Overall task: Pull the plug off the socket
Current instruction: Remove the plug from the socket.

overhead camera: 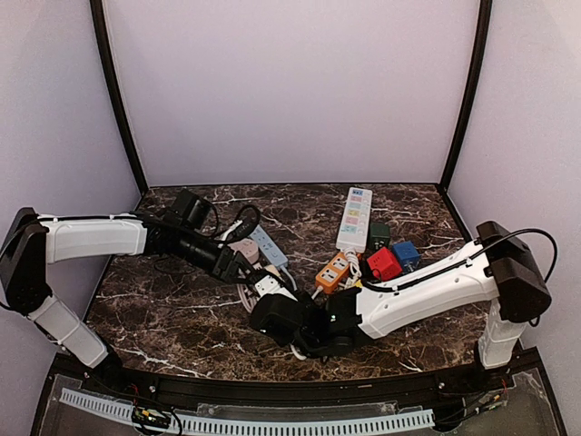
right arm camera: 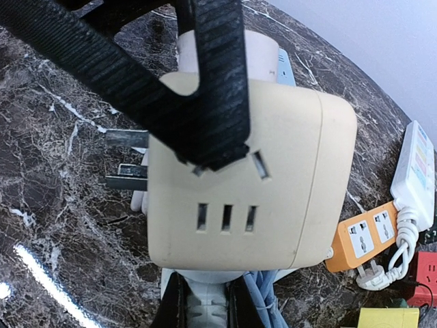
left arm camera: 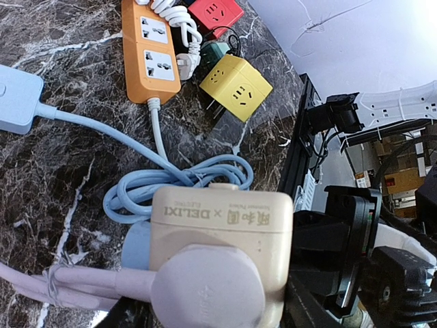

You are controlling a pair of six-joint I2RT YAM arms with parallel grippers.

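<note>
The left pincer (overhead camera: 251,271) has its jaws about half apart, clamped on the cream socket cube (left arm camera: 222,225). Seen from the right wrist, one of its black ribbed fingers (right arm camera: 212,82) lies across the cube's face. The right pincer (right arm camera: 205,304) is closed just beside the cube, on the side away from the left arm. A pale piece shows between its fingers, but I cannot tell what it is.

The cube's side reads "DELIXI", followed by a cross and characters too small to read. The pale lilac plug (left arm camera: 207,290) is seated in the cube's face nearest the left wrist, and its cord (left arm camera: 61,283) runs off sideways. Two metal prongs (right arm camera: 126,160) stick out of another side of the cube.

The left arm reaches in from the left edge, its white link level and its black forearm slanting down to the cube. The right arm stretches low over the desk (overhead camera: 182,318) from the right, with its wrist curled toward the cube.

A coil of pale blue cable (left arm camera: 177,181) lies just beyond the cube. Farther off are an orange power strip (left arm camera: 151,48), a yellow cube (left arm camera: 235,87) and a red cube (left arm camera: 215,14).
</note>
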